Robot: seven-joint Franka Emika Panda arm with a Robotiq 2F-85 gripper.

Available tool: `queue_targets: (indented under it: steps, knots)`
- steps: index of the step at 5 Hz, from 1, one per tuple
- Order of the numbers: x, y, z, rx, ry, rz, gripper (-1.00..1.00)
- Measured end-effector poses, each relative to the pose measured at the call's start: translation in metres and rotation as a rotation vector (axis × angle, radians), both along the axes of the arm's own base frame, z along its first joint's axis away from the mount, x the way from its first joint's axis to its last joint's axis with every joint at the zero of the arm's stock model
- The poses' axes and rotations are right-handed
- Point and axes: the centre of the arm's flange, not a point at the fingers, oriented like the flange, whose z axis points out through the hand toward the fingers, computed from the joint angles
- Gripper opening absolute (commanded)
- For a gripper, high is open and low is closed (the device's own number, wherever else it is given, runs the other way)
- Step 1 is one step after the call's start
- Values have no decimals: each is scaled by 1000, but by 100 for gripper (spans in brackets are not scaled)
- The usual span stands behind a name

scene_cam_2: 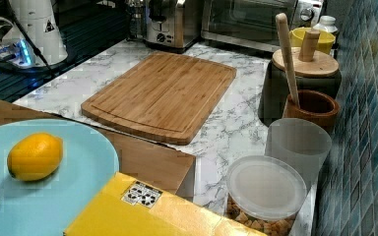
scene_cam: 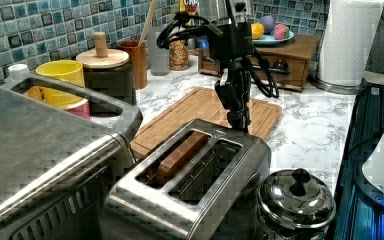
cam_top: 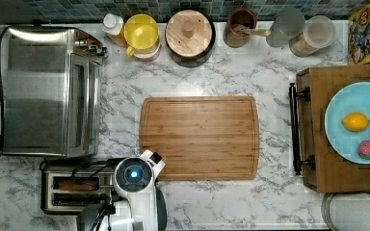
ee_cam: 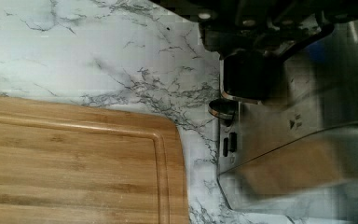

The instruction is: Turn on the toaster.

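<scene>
The toaster (cam_top: 77, 192) is a small steel box at the top view's lower left, in front of the big toaster oven (cam_top: 48, 91). In the left view the toaster (scene_cam: 190, 175) fills the foreground, with a brown slice (scene_cam: 180, 155) in one of its two slots. My gripper (scene_cam: 239, 120) points down at a slant at the toaster's far end, the end facing the cutting board. The wrist view shows that end of the toaster (ee_cam: 307, 140), with a dark lever (ee_cam: 244, 74) right under the gripper and a small round knob (ee_cam: 221, 108) below it.
A bamboo cutting board (cam_top: 200, 137) lies beside the toaster. A steel lidded pot (scene_cam: 295, 200) stands close to the toaster in the left view. Jars and canisters (cam_top: 190, 33) line the tiled back wall. A wooden box (cam_top: 318, 163) carries a blue plate (cam_top: 342, 101) of fruit.
</scene>
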Motion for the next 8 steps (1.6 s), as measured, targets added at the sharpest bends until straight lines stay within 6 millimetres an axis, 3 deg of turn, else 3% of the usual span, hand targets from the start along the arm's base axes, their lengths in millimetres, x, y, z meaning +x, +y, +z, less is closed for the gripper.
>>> queue_targets:
  steps: [2,6,8]
  knots:
    - [10,-1,-20,-5,28,-16,-100]
    - [35,-9,-37,14,147,-66,-100]
    - [36,-14,-39,27,159,-96,-100]
